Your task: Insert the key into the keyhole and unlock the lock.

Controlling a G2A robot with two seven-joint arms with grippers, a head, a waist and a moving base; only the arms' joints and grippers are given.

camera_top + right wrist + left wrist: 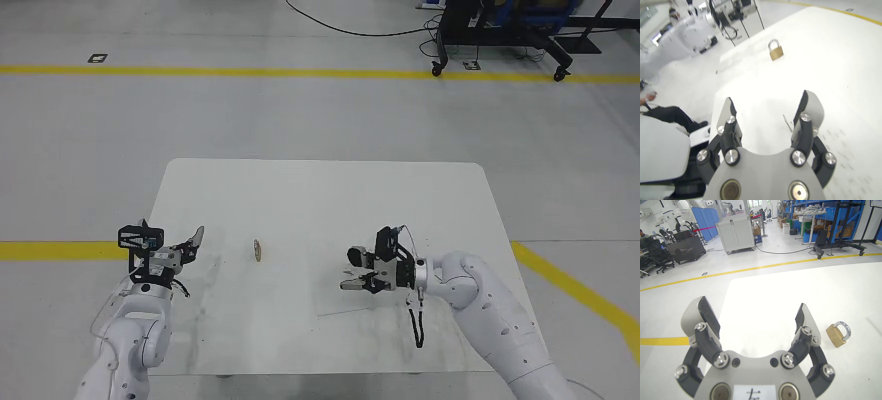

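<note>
A brass padlock (257, 249) with a silver shackle rests on the white table (330, 200), left of centre. In the left wrist view the padlock (836, 335) is just off to one side of my left gripper (753, 311), which is open and holds nothing. That left gripper (175, 240) hovers at the table's left edge. My right gripper (350, 270) is open, low over the table right of centre. A thin silver key (787, 122) lies flat on the table by one finger of the right gripper (768, 100), partly hidden behind it. The padlock (776, 53) is farther ahead.
The two grippers are on opposite sides of bare white tabletop, with the padlock between them. The table's near-left edge (713, 106) runs close to the right gripper in its wrist view. Beyond the table are grey floor and yellow floor lines (300, 72).
</note>
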